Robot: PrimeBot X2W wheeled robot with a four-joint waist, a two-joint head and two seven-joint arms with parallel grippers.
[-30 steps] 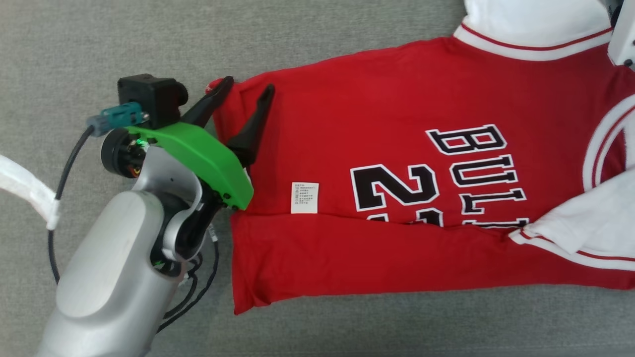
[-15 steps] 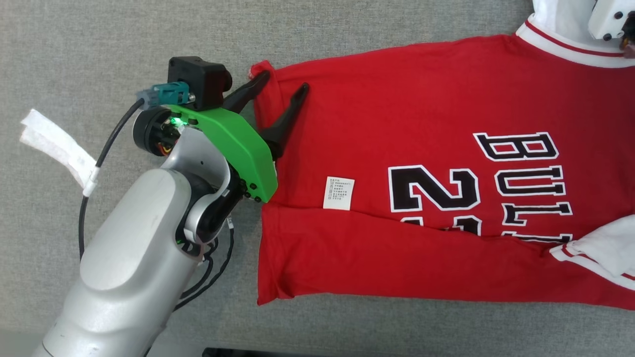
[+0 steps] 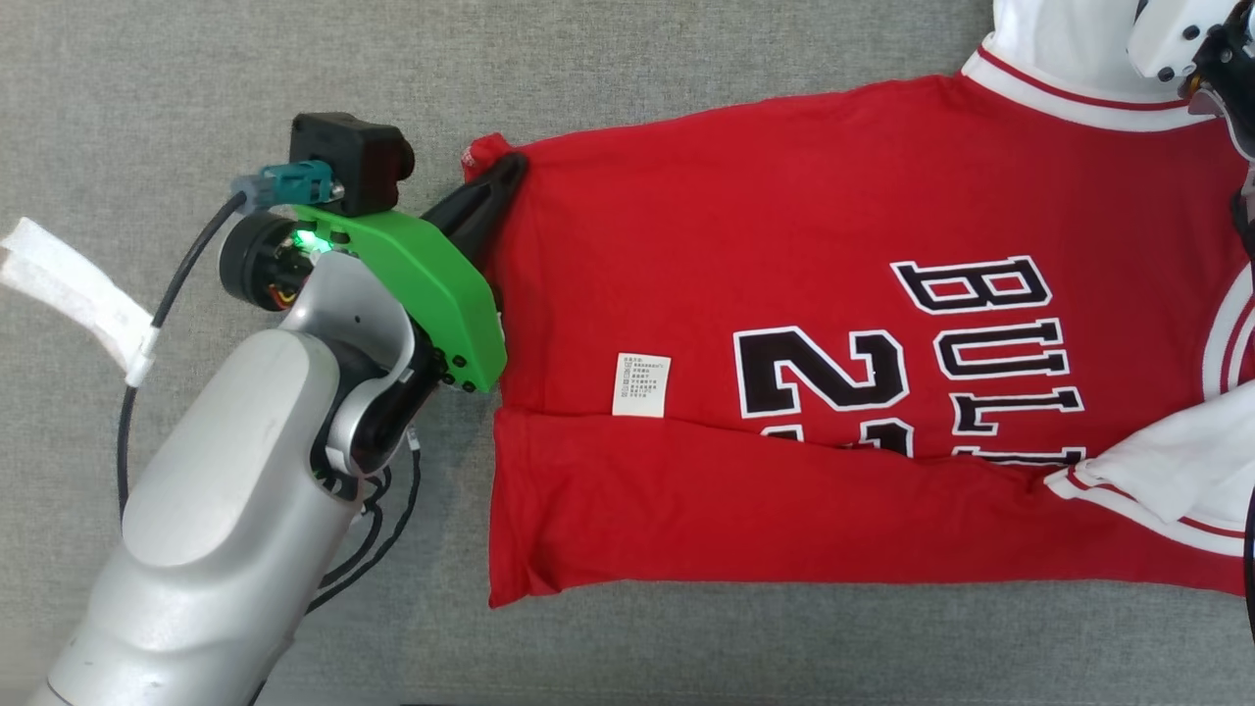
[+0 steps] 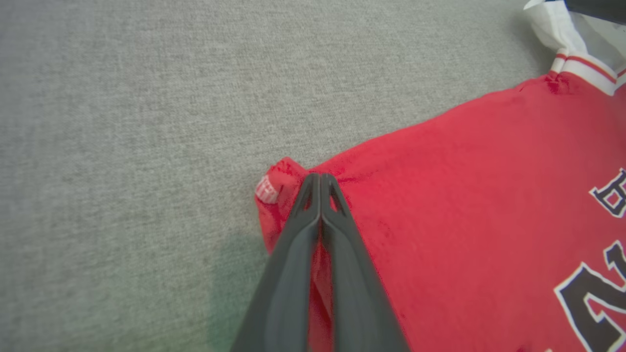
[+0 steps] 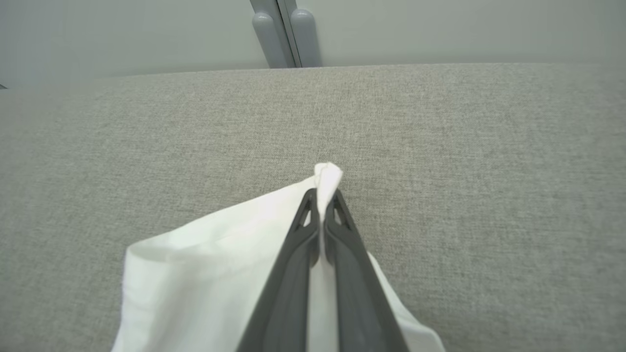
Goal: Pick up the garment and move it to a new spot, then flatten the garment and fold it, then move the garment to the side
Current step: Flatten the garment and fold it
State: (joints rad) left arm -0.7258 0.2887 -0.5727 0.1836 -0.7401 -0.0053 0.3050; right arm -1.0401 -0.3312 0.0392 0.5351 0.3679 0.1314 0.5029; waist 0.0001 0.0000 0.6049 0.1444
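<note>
The left jaws stood apart astride the hem corner (image 4: 281, 183) of the red shirt (image 3: 784, 245) a moment ago. They are now pressed together on that corner, with cloth pinched between them. The shirt lies flat and part-folded on the grey tabletop (image 3: 147, 98). The right jaws are likewise closed, nipping the white sleeve (image 5: 215, 254) at the shirt's opposite end. With both ends secured, a lift or fold appears ready.
</note>
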